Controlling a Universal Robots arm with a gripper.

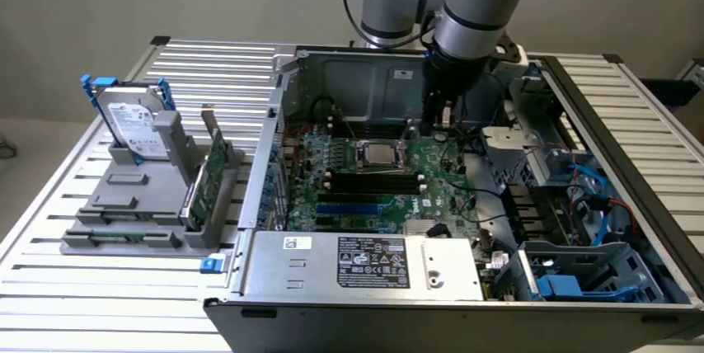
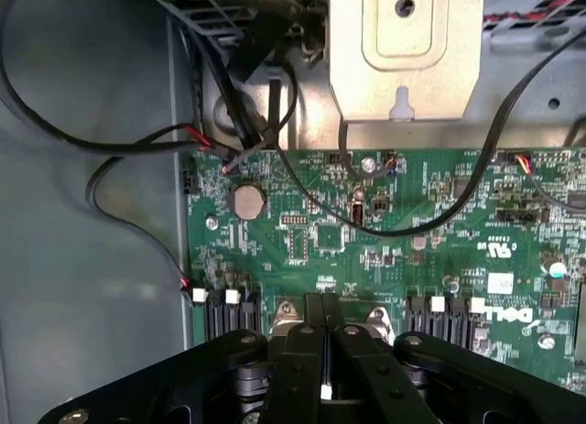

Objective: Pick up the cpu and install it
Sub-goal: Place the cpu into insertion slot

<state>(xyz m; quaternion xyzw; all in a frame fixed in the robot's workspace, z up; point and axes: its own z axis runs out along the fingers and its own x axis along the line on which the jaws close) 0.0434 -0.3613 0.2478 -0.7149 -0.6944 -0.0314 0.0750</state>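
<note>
- The gripper (image 1: 443,129) is shut tight. In the wrist view its two black fingers (image 2: 322,307) press flat together, and I see nothing held between them.
- The gripper hangs inside the open computer case (image 1: 330,72), close over the green board (image 1: 440,180).
- The cpu (image 1: 380,154) is a small shiny square. It seems to lie in the socket frame (image 1: 359,157) on the green board.
- The cpu is near the gripper, on the exterior view's left of it. The two do not touch.
- In the wrist view the green board (image 2: 412,241) lies right under the fingers.
- A round battery (image 2: 248,201) sits on that board, apart from the fingers.
- Black wires (image 2: 92,145) loop over the grey case floor and the board, out past the fingers.
- A silver box (image 1: 363,262) with labels sits at the case's near end, well apart from the gripper.
- The hard drive (image 1: 138,126) stands in a grey holder (image 1: 132,204) on the table (image 1: 209,60). It is outside the case, well apart from the gripper, on the exterior view's left.
</note>
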